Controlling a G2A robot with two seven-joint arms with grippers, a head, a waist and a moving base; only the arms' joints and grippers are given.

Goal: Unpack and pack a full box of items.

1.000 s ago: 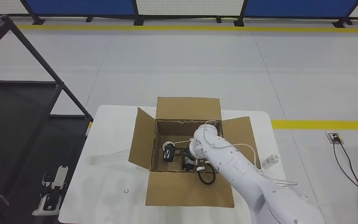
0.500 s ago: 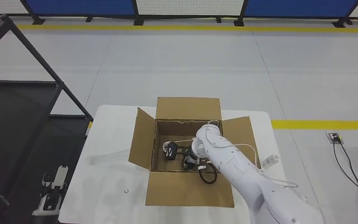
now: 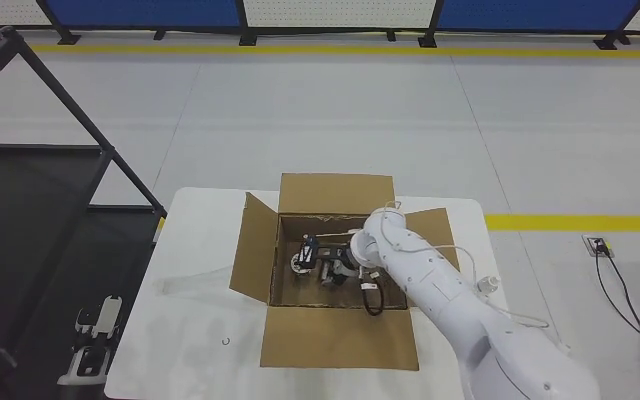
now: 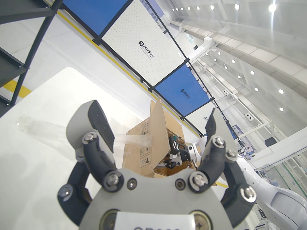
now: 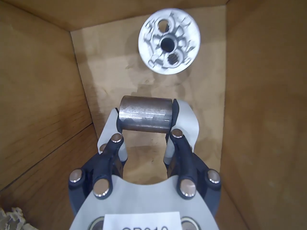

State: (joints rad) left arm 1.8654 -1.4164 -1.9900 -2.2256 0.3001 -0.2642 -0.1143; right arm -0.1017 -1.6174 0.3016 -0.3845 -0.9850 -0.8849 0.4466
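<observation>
While the right arm is hanging inside the open brown cardboard box, we are seeing the right gripper clamping a short, dark grey metal cylinder. Its 2 white fingers are pressing on the cylinder's 2 flat ends, so the cylinder is lying crosswise between them. The cylinder is being held clear of the box floor.

Beyond the cylinder, and apart from it, a silver, round cast-metal disc with 3 holes in its face is lying flat on the box floor, close to the end wall. From above we are finding the gripper and the disc in the left half of the box, near its left wall. A patch of pale torn cardboard is showing at the box's edge on the wrist side of the gripper.

The box is standing in the middle of the white table, and its 4 flaps are spreading outward. A clear plastic strip is lying on the table to the left of the box and running up to the box's left side.

The left gripper is hanging just off the table's left edge, well apart from the box. Its 2 dark-padded fingers are standing wide apart, and they are holding nothing.
</observation>
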